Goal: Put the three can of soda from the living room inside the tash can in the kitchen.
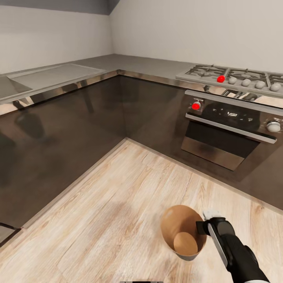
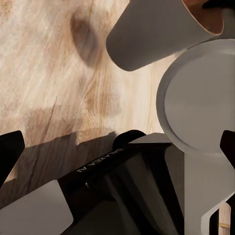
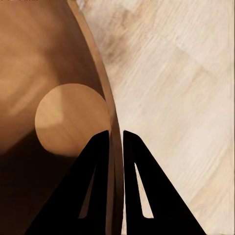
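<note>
Tash can (image 1: pixel 169 230) held above the kitchen's wood floor (image 1: pixel 110 220) in front of the oven (image 1: pixel 228 135), looks empty, just bare brown bottom. Right gripper (image 3: pixel 115 142) pinched on its rim (image 3: pixel 100 78), one finger inside and one outside, clearest from the right wrist. Grey outside wall (image 2: pixel 147 34) from the left wrist; can't tell the left gripper's state

Counting it all up: one tash can (image 1: pixel 183 232) held above the wood floor (image 1: pixel 118 220), one oven (image 1: pixel 226 135), one hob (image 1: pixel 236 78) on top. Two red knobs, one on the hob (image 1: pixel 221 79) and one on the oven (image 1: pixel 196 105). Four pale knobs along the hob edge (image 1: pixel 253 83), one more on the oven (image 1: pixel 273 126). One sink (image 1: pixel 10 87) far left.
</note>
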{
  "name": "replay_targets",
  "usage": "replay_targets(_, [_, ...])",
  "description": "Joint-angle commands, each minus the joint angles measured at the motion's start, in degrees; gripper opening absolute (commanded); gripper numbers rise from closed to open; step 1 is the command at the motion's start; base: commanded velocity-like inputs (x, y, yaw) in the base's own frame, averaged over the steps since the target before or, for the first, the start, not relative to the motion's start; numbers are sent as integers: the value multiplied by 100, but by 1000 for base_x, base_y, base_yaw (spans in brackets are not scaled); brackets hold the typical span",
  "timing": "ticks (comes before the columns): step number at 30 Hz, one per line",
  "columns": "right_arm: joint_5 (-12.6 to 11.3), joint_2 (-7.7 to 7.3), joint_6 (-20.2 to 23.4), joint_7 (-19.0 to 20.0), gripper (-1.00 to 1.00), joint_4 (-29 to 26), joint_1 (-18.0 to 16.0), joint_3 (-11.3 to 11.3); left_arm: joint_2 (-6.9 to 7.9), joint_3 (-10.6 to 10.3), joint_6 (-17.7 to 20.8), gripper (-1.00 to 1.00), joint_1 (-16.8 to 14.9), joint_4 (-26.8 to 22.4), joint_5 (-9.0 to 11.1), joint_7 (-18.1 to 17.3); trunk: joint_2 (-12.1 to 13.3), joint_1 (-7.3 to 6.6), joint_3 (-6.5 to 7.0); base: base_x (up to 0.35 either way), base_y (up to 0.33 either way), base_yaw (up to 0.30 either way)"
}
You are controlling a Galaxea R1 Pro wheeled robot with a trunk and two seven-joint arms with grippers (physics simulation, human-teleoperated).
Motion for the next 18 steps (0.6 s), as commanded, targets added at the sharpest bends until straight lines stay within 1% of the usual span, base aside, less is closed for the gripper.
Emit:
replay_targets(1, [-36,0,17,31,-100,-17,-2,-15,0,0,0,100,0,0,0,0,0,0,0,0,0,0])
replay_targets(2, [-37,-1,32,31,-100,-32,-2,-39,0,0,0,100,0,0,0,0,0,0,0,0,0,0])
replay_targets(4, [-41,-2,83,31,-100,-64,-2,-164,0,0,0,100,0,0,0,0,0,0,0,0,0,0])
replay_targets(5, [-43,-2,156,31,-100,-82,-2,-259,0,0,0,100,0,0,0,0,0,0,0,0,0,0])
replay_targets(7, [-50,-2,276,31,-100,-164,-2,-353,0,0,0,100,0,0,0,0,0,0,0,0,0,0])
replay_targets(13, [-71,3,396,55,-100,-467,-2,-442,0,0,0,100,1,0,-2,0,0,0,0,0,0,0])
replay_targets(18, [-80,2,406,63,-100,-498,-2,-449,0,0,0,100,1,0,-4,0,0,0,0,0,0,0])
